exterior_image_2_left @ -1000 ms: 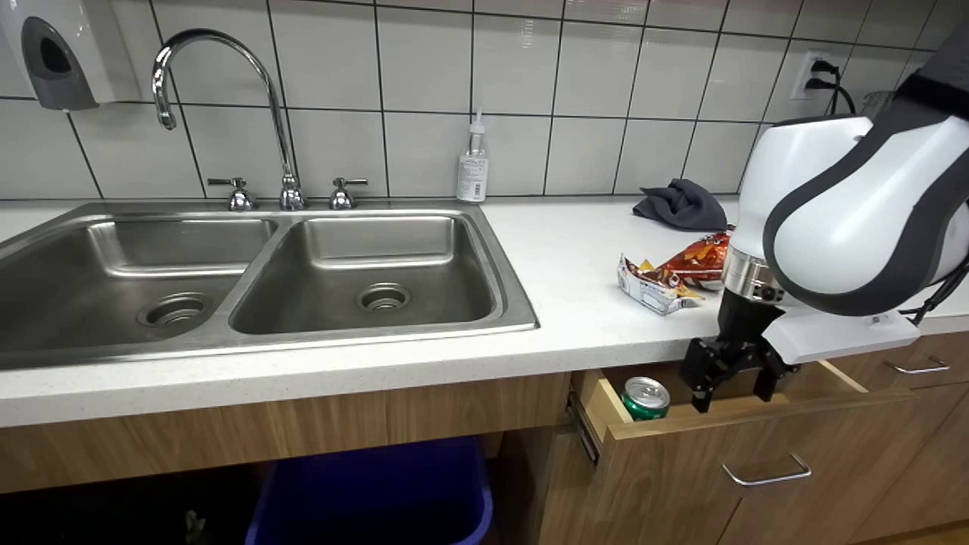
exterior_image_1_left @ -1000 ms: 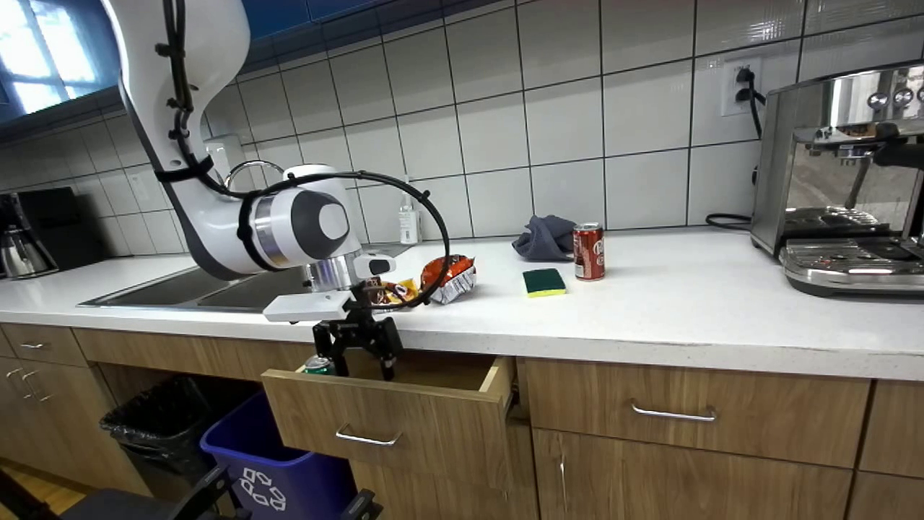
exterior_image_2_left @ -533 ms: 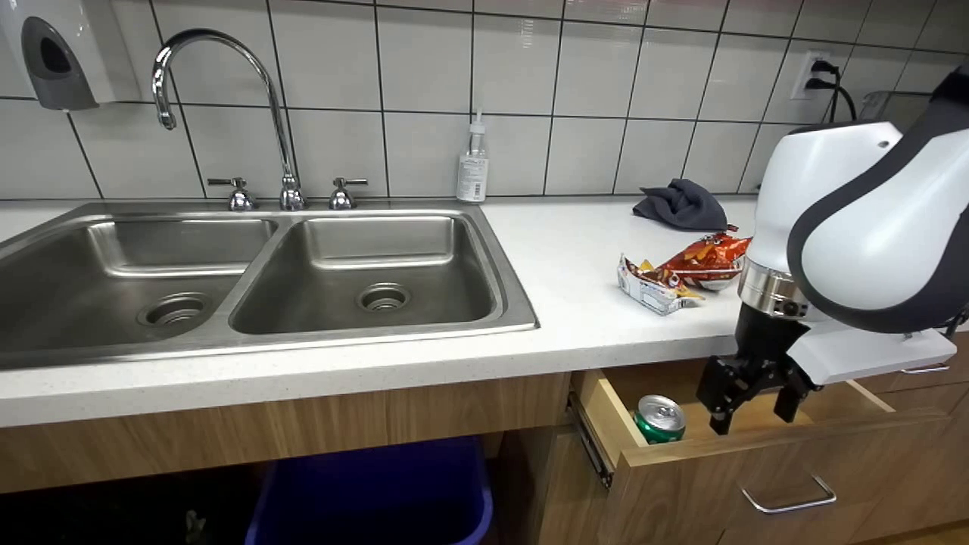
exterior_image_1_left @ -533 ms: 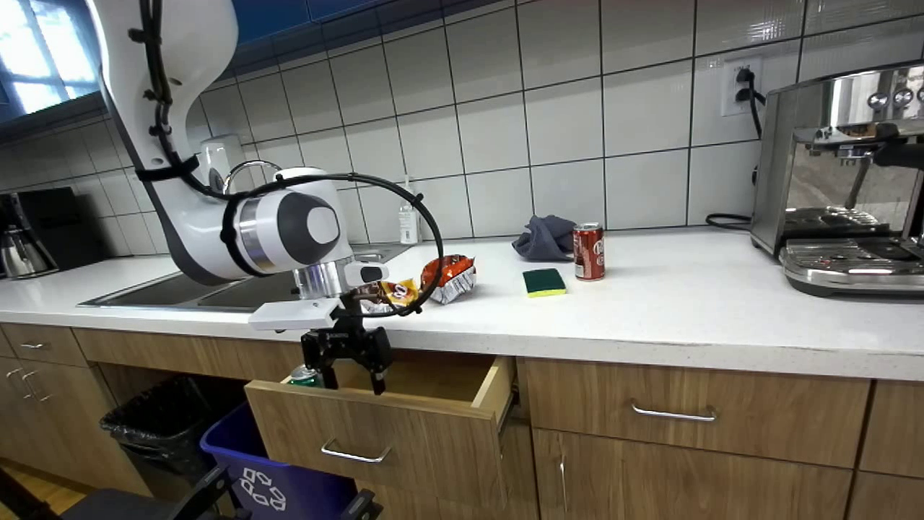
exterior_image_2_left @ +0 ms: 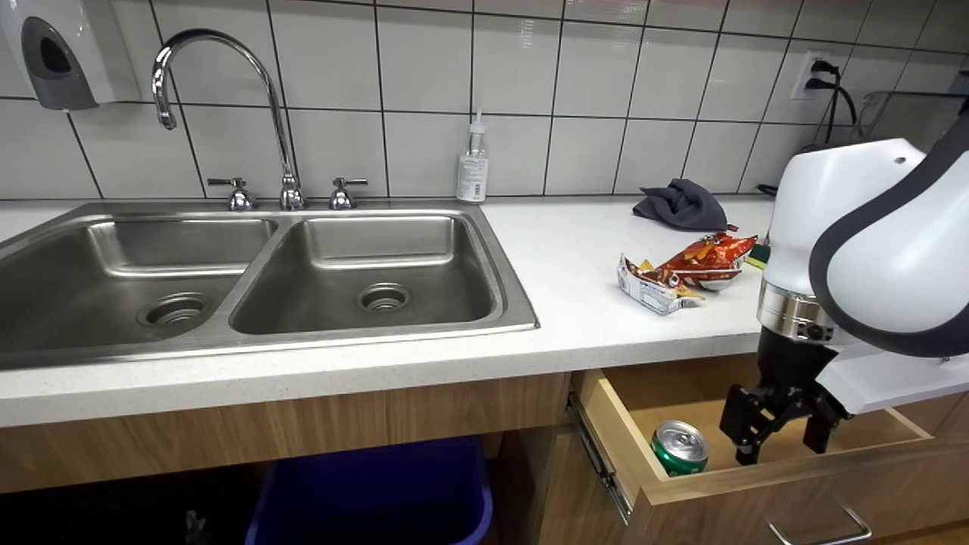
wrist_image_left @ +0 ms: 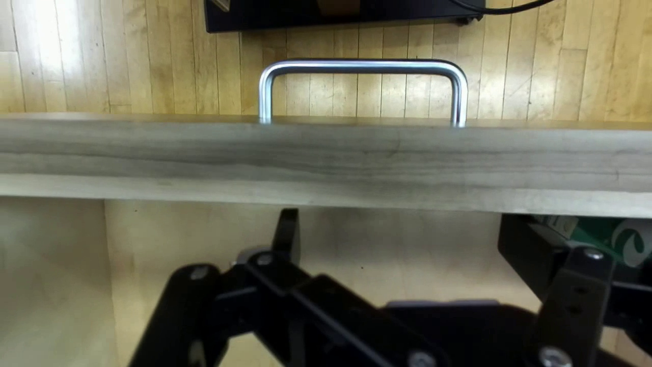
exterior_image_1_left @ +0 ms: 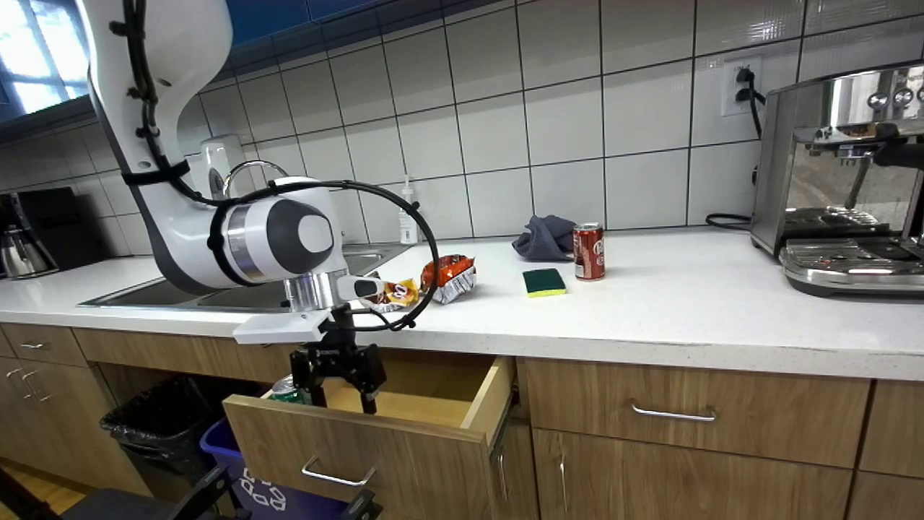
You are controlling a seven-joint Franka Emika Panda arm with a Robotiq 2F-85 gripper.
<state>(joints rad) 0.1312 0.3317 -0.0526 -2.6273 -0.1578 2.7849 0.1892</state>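
Wooden drawer (exterior_image_1_left: 419,462) stands open beneath the countertop (exterior_image_2_left: 575,310). Gripper (exterior_image_2_left: 783,446) spread, empty, inside the drawer, just behind its front panel (wrist_image_left: 326,163); contact unclear. Green soda can (exterior_image_2_left: 680,446) near the drawer's front corner. Judgement: slow, square pull suits, fingers (wrist_image_left: 288,234) clear of the can.

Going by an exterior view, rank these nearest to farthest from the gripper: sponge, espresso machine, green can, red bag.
1. Green can: in the drawer, just left of the gripper in an exterior view.
2. Red bag: on the counter, right of the gripper.
3. Sponge: farther right on the counter.
4. Espresso machine: at the picture's right edge.
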